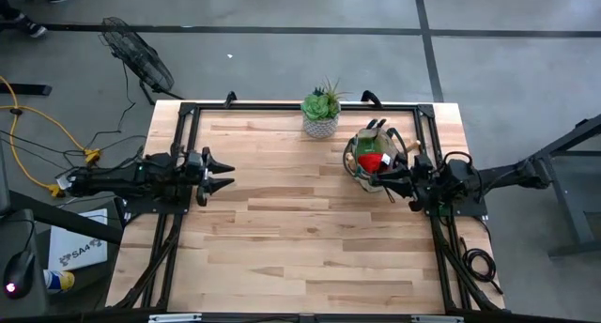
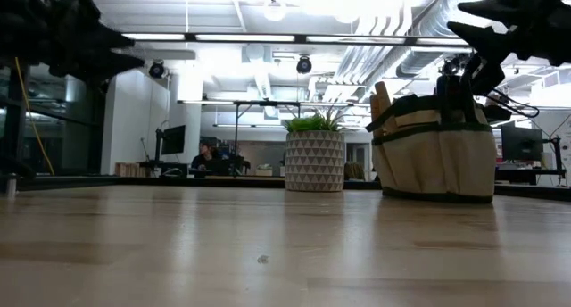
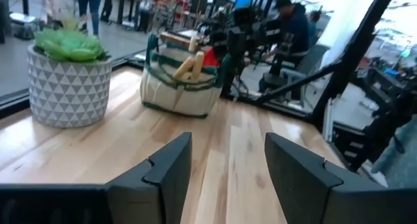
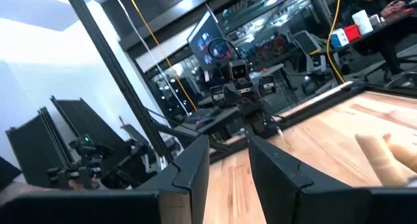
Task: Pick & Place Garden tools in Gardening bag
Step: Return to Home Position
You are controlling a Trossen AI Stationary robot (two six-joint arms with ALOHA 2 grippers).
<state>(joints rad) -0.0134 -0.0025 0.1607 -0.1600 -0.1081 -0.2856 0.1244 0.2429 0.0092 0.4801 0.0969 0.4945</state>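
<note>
The khaki gardening bag (image 1: 374, 161) with dark green trim stands on its base at the table's far right. It also shows in the low view (image 2: 437, 151) and the left wrist view (image 3: 182, 81). Inside it are a red cone-shaped piece (image 1: 370, 161), wooden handles (image 3: 187, 66) and dark handles (image 1: 378, 129). My right gripper (image 1: 392, 179) is open and empty, raised just beside the bag's near right rim. A wooden handle (image 4: 383, 155) shows at the edge of its wrist view. My left gripper (image 1: 223, 173) is open and empty above the table's left side.
A green succulent in a white patterned pot (image 1: 320, 112) stands at the far edge, left of the bag. Bare wooden table top (image 1: 300, 229) lies between the arms and toward the near edge. A person (image 3: 290, 25) sits beyond the table.
</note>
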